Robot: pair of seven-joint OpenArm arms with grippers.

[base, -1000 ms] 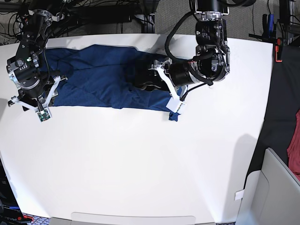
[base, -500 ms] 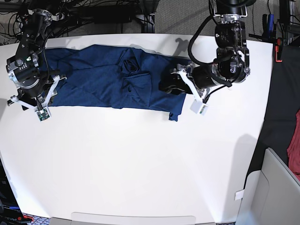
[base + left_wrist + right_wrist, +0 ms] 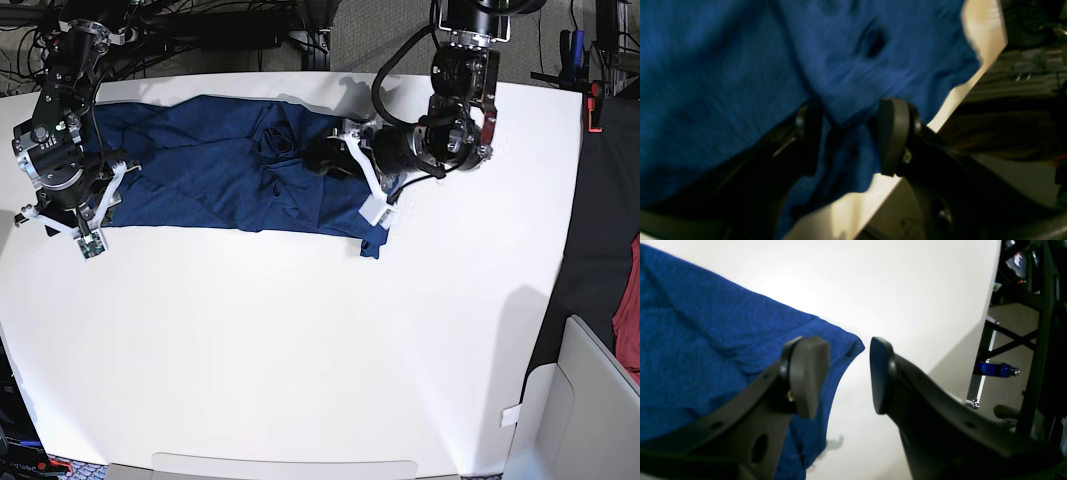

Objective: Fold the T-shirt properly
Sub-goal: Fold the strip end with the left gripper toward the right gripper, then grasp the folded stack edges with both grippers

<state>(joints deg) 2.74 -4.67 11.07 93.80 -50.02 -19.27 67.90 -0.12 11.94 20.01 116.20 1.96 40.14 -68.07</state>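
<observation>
The dark blue T-shirt (image 3: pixel 210 170) lies spread in a long band across the far part of the white table (image 3: pixel 300 350), with a small bunched crease near its middle. My left gripper (image 3: pixel 322 160) hovers low over the shirt's right part. In the left wrist view its fingers (image 3: pixel 893 133) stand part open, and a raised fold of the T-shirt (image 3: pixel 723 83) sits between them. My right gripper (image 3: pixel 62 205) is at the shirt's left end. It (image 3: pixel 843 373) is open over the corner of the T-shirt (image 3: pixel 706 350), with bare table between the tips.
The table's far edge runs close behind the shirt. A red cloth (image 3: pixel 630 300) hangs at the right border above a pale grey bin (image 3: pixel 590 400). Cables and dark frame parts stand behind the table. A blue item (image 3: pixel 993 369) sits on a frame beyond the table's edge.
The left arm moved right, still over the shirt, then came back left over the shirt, leaving a bunched crease at the middle. The right arm has stayed put.
</observation>
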